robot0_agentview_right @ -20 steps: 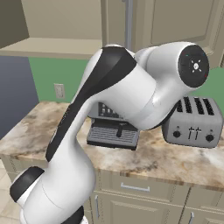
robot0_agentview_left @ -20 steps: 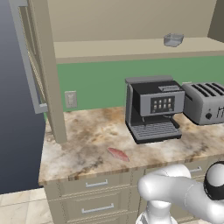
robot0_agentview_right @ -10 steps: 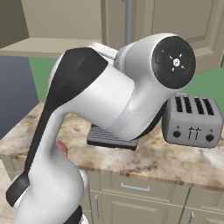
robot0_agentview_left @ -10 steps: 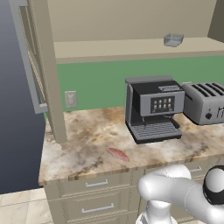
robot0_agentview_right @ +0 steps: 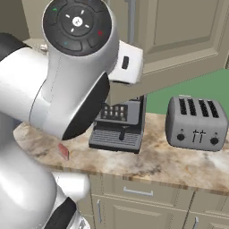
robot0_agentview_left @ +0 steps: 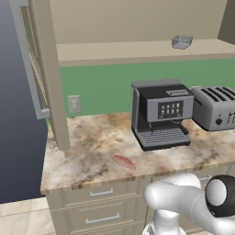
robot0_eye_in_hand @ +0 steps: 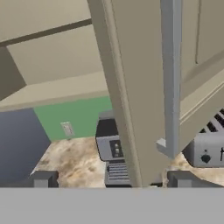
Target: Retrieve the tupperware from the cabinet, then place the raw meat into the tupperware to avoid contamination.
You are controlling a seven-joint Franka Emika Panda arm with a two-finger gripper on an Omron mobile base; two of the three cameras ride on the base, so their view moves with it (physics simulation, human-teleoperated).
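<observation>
Tool (robot0_eye_in_hand: pixel 109 180) spread wide, grasping nothing, close before open cabinet door (robot0_eye_in_hand: pixel 131 96) and its handle (robot0_eye_in_hand: pixel 171 78). Tupperware (robot0_agentview_left: pixel 181 41) on cabinet shelf (robot0_agentview_left: pixel 114 51), far right; meat (robot0_agentview_left: pixel 124 161) on worktop (robot0_agentview_left: pixel 87 156), left of coffee machine (robot0_agentview_left: pixel 160 114). Risk: door edge or machine struck during reach to shelf. Left base view: tupperware and meat. Right base view: arm blocking shelf. Hand view: door edge-on, handle near.

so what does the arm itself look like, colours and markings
A glossy white arm of rounded, bulbous links with black bands at the joints. One joint ends in a dark round cap with white tick marks and small green and red dots. A boxy white hand carries a dark slot. The fingertips are small dark grey blocks.
</observation>
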